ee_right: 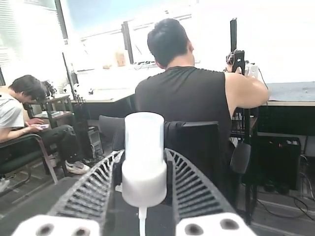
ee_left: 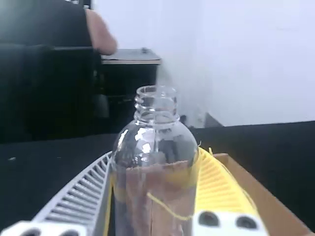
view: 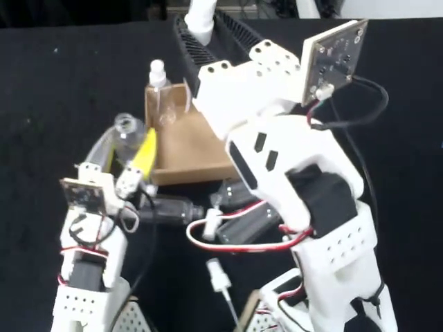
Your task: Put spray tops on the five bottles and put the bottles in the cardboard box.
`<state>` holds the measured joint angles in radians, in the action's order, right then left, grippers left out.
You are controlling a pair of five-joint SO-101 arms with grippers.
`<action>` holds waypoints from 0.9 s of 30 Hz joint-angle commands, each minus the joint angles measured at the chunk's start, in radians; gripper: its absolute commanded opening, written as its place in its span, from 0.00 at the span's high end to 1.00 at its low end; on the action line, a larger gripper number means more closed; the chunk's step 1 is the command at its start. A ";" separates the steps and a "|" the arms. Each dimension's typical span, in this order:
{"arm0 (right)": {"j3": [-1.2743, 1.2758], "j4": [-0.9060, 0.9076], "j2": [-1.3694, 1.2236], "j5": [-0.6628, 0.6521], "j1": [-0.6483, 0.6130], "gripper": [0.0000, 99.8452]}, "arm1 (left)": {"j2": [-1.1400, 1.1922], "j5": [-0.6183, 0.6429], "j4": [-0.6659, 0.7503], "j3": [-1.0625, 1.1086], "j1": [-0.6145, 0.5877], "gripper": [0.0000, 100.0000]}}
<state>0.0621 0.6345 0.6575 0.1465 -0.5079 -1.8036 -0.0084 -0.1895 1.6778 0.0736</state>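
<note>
A clear, round-shouldered plastic bottle (ee_left: pixel 155 128) sits just beside the shallow brown cardboard box (view: pixel 194 171), on the left arm's side of it. The left gripper (ee_left: pixel 156 162) is clamped on its body between a grey finger and a yellow one, leaving the threaded neck open and free. Empty, the bottle should be very light and smooth, and its thin walls would likely give under a hard squeeze, so a hold below the shoulder suits it.

The white plastic spray top (ee_right: pixel 143 132) is pinched in the right gripper (ee_right: pixel 143 155), high above the box's far edge. It looks light and stiff, though its thin tube is probably bendy.

A capped clear bottle (view: pixel 158 77) stands in the box's far corner. A spare white spray top (view: pixel 220 275) lies on the black cloth-covered table (view: pixel 69 83), nearer than the box. Beyond the table is an office with desks and chairs.
</note>
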 commanded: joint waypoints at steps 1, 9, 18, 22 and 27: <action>-0.061 -0.032 0.025 0.005 -0.064 0.99 | -0.015 -0.006 0.023 0.021 0.107 0.97; -0.044 -0.071 0.024 -0.002 -0.137 0.99 | -0.012 0.000 0.021 0.021 0.122 0.97; 0.139 -0.213 0.024 -0.003 -0.137 0.99 | -0.017 0.000 0.023 0.021 0.122 0.97; 0.209 -0.222 0.024 -0.003 -0.137 0.99 | -0.017 0.000 0.023 0.021 0.122 0.97; 0.246 -0.221 0.025 -0.003 -0.137 0.99 | -0.017 0.000 0.025 0.021 0.122 0.97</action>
<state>0.3076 0.4411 0.6559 0.1465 -0.6352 -1.8036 -0.0084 -0.1895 1.6778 0.1826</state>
